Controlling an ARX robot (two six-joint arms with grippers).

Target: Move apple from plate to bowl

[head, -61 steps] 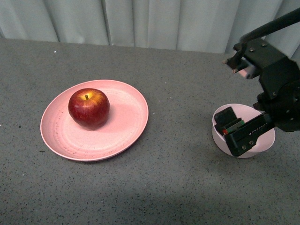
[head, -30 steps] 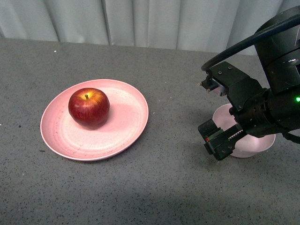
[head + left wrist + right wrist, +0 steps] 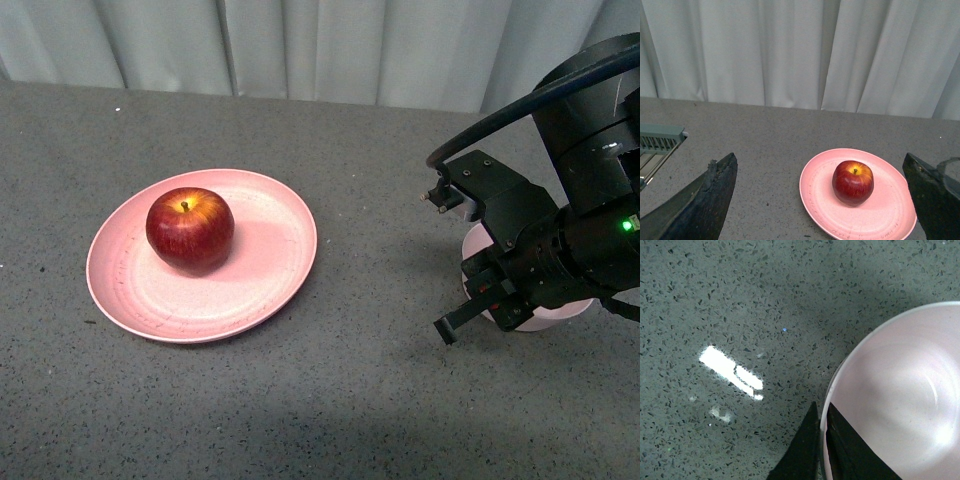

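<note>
A glossy dark-red apple (image 3: 190, 229) with a yellow patch at its stem rests on the wide salmon-pink plate (image 3: 270, 270) at the left of the table; the left wrist view shows the same apple (image 3: 853, 182) and plate (image 3: 815, 190). My left gripper (image 3: 822, 200) is open, well back from the plate, its dark fingers (image 3: 710, 200) far apart. On the right, my right gripper (image 3: 480, 300) is shut on the rim of the pale pink bowl (image 3: 550, 318), mostly hidden behind the arm. The right wrist view has the bowl (image 3: 890, 400) empty, one finger inside its wall and one outside, gripper (image 3: 822, 427).
The table is a dark grey speckled surface (image 3: 380, 400) with a pale curtain (image 3: 300, 45) along its far edge. A grey ribbed object (image 3: 657, 140) sits at the edge of the left wrist view. A bright light reflection (image 3: 732, 372) lies on the table near the bowl.
My right arm has come down and turned slightly over the bowl, now covering most of it; its fingers have closed on the bowl's rim. Apple and plate have not moved.
</note>
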